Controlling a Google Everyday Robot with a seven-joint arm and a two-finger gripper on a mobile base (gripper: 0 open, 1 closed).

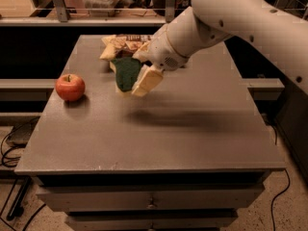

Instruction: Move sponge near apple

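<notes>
The sponge (126,73) shows its dark green top and a pale yellow edge. My gripper (132,78) is opening to release it above the grey table (159,129), left of the table's middle. One pale finger (147,81) lies against the sponge's right side; the other is hidden behind it. The red apple (70,87) with a short dark stem sits on the table near the left edge, about a hand's width left of the sponge. The white arm reaches in from the upper right.
A yellow-brown snack bag (121,44) lies at the back of the table, just behind the sponge. Drawers (151,198) sit under the tabletop. Cables (9,148) lie on the floor at the left. A shelf rail runs behind the table.
</notes>
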